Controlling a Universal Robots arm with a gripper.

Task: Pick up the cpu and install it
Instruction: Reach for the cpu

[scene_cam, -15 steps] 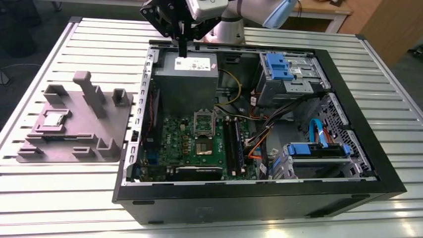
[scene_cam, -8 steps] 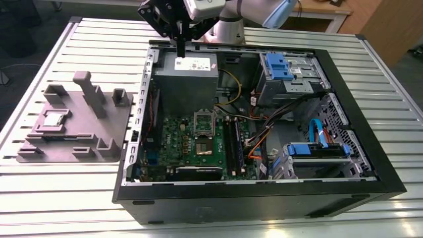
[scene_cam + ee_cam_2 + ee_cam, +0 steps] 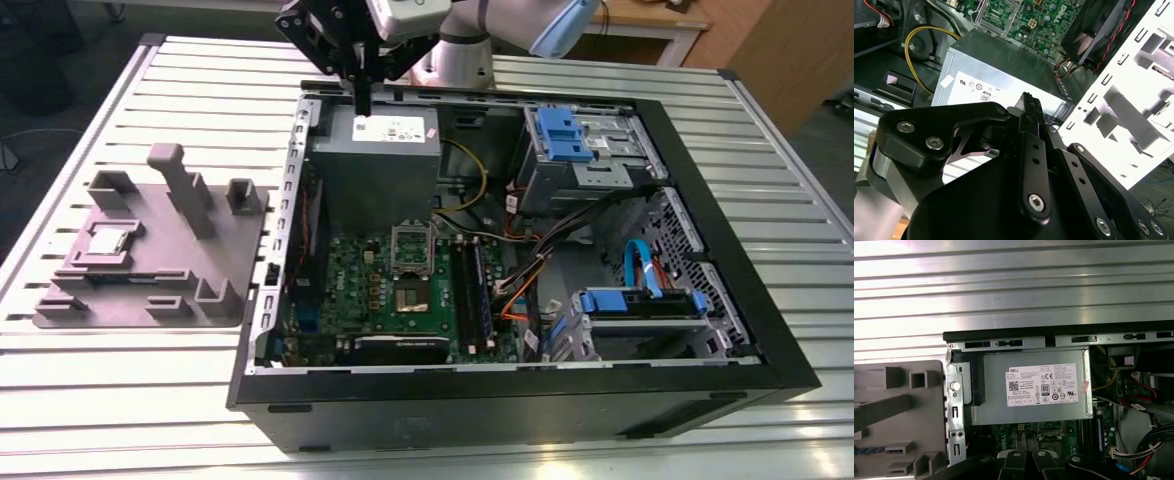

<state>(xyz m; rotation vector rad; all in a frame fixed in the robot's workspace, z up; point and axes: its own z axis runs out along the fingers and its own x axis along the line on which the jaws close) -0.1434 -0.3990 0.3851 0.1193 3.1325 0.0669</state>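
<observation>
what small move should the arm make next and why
Probably shift the black gripper toward the exterior view's left, toward the small silvery square cpu lying on the grey moulded tray. The gripper hangs shut and empty above the grey metal box with a white label in the black computer case, apart from the cpu.

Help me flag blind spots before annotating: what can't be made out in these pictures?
1. cpu: exterior view, too small on the grey fixture to tell its orientation.
2. Motherboard socket: exterior view, too small to tell whether it is empty; first wrist view, the gripper and the picture's edge hide most of it.
</observation>
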